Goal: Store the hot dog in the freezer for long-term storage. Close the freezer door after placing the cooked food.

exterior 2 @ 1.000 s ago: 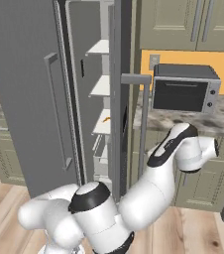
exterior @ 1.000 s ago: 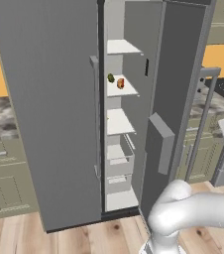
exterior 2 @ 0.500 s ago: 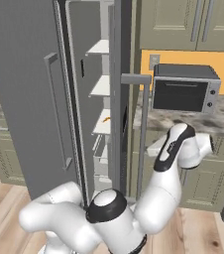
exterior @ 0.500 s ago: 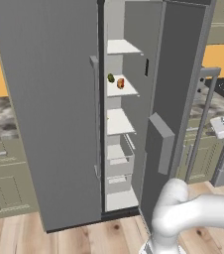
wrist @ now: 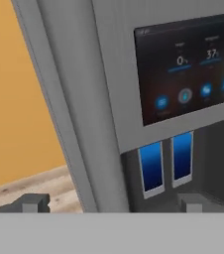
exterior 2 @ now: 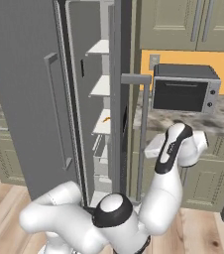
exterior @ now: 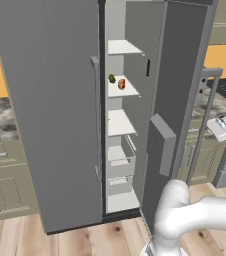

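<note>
We see the hot dog (exterior: pixel 121 84) already lying on a white shelf inside the freezer (exterior: pixel 120 125), near the top middle of the left base view, with a small green thing (exterior: pixel 112 78) just beside it. So we think the food part is done, and shutting the door is what is left.

The freezer door (exterior: pixel 177 90) stands wide open, swung out toward the right of the left base view. Its long bar handle (exterior 2: pixel 142 134) runs up and down in the middle of the right base view.

Our gripper (exterior: pixel 224 127) sits at the right edge of the left base view, out past the door's handle, on the door's outer side. Its two fingers stand wide apart and hold nothing. In the hand view we look right at the black dispenser panel (wrist: pixel 188 69) in the upper right, with the two fingertips low at the bottom.

So the door's flat outer face lies straight ahead of our gripper, and the freezer lies behind that door, toward the left of the left base view. We think a push on this face, that way, would swing the door shut.
</note>
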